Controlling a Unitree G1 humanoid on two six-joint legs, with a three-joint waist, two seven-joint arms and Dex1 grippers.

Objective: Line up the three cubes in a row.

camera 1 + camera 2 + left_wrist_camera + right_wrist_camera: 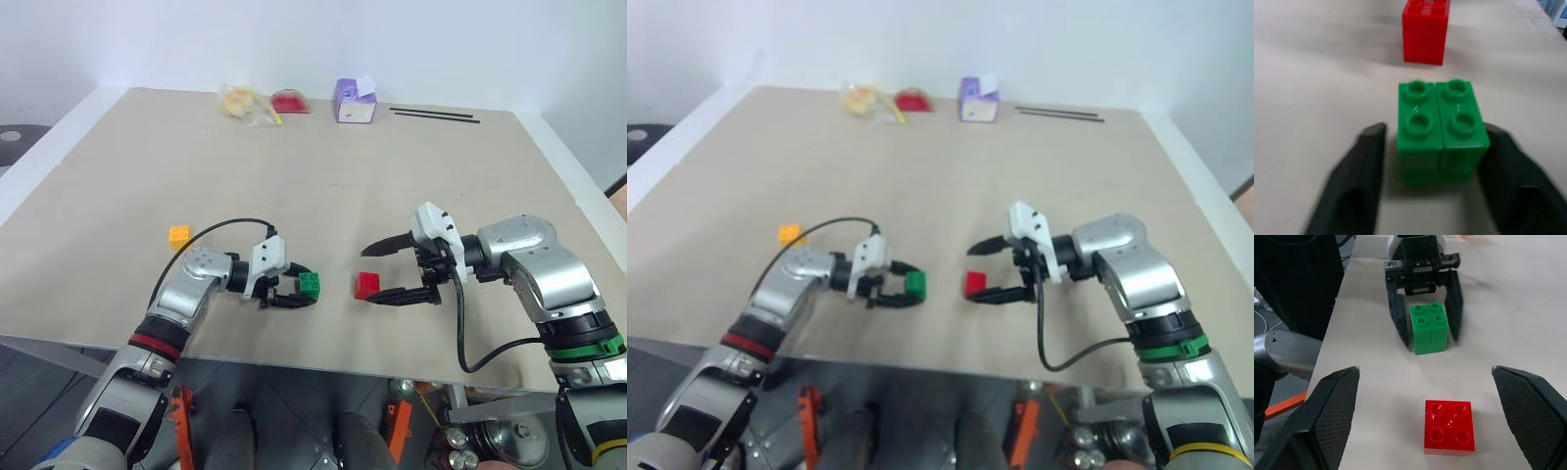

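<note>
While the green cube (1441, 129) sits on the table (323, 176) between my left gripper's (290, 291) parted fingers, with a clear gap on one side at least, I judge I am letting go of it just beside the red cube (1449, 425), which stands in the mouth of my wide-open, empty right gripper (404, 266). The yellow-orange cube (179, 234) lies well apart, farther back on my left, out of line with the other two. Next I should draw the left gripper back without nudging green, then fetch that last cube into the row.
</note>
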